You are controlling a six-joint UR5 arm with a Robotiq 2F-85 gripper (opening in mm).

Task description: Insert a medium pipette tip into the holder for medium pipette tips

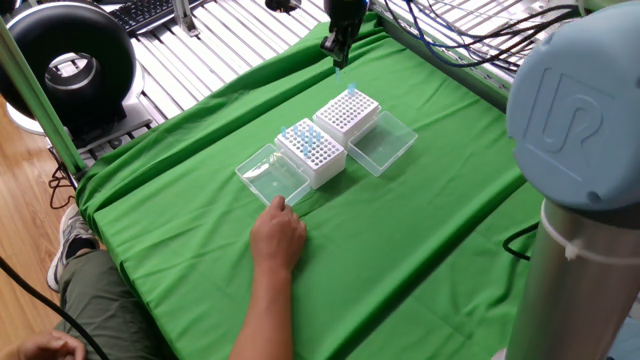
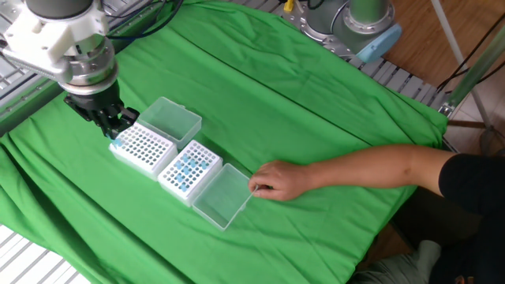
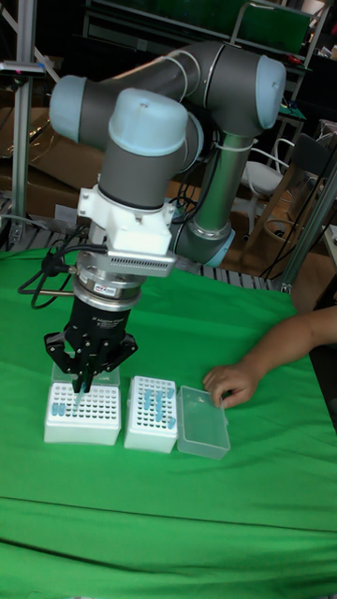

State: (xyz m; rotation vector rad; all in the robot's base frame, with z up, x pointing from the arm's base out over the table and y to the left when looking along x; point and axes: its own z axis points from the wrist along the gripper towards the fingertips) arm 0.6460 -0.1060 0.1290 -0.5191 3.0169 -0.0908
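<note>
Two white racks sit mid-table on the green cloth [image 1: 200, 260], so picking the correct one matters. Nearest is a person's hand [image 1: 277, 235], fingertips at or very close to the clear lid [image 1: 272, 175] of the near rack [image 1: 311, 150]. That rack holds a scattering of blue tips and is probably the source, not the target. Keep the arm path well away from that hand.

Next out is the holder [image 1: 349, 112], mostly bare holes w/ a few blue tips along one edge. Its own clear lid [image 1: 383, 142] lies open on the right. I judge this the medium-tip holder, since the end effector is lined up w/ it.

Farthest is the end effector [image 1: 338, 48], hanging above the holder's far corner. Its fingers are pressed nearly together, pinching a pipette tip [image 1: 341, 70], which shows as a pale blue sliver pointing down. The tip isn't seated yet. In the tall view its point appears just over the holder's top, near the filled holes.

To do the step well:
- Keep the tip vertical.
- Centre it over one empty hole next to the filled ones, checking alignment from 2 views, since a single view hides offset.
- Descend slowly and straight.
- Stop if the holder shifts.
- Let go only once the collar rests on the plate, then lift straight up so the fingers don't drag neighbouring tips.
</note>
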